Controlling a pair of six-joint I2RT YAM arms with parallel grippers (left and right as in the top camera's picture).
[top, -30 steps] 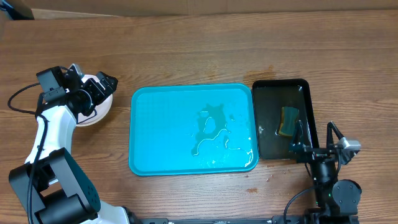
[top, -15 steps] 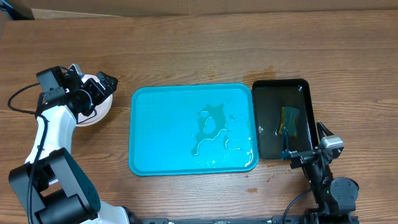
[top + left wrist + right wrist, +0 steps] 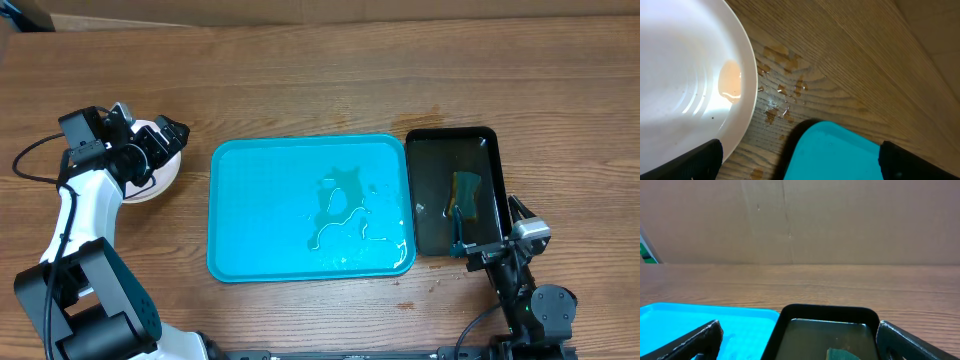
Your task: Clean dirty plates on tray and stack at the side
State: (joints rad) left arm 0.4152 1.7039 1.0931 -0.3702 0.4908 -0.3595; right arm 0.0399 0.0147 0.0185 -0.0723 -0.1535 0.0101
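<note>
The turquoise tray (image 3: 260,210) lies mid-table with no plates on it, only a puddle of water (image 3: 345,215). A white plate (image 3: 162,180) sits on the wood left of the tray, partly under my left gripper (image 3: 163,148). I cannot tell whether other plates lie beneath it. In the left wrist view the plate (image 3: 675,75) shows a small orange-brown smear (image 3: 730,80), and my left gripper (image 3: 800,162) is open and empty above the plate's rim and the tray's corner (image 3: 840,155). My right gripper (image 3: 487,230) is open and empty at the black tray's front edge; the right wrist view (image 3: 802,340) shows the same.
The narrow black tray (image 3: 430,215) stands right of the turquoise tray, holding water and a green sponge (image 3: 465,192). It also shows in the right wrist view (image 3: 825,312) with the sponge (image 3: 842,355). Wet drops (image 3: 782,100) mark the wood beside the plate. A cardboard wall runs along the back.
My right arm has shifted slightly toward the table's middle and turned, and has stayed still for the last half second. The left arm, plate and trays have not moved.
</note>
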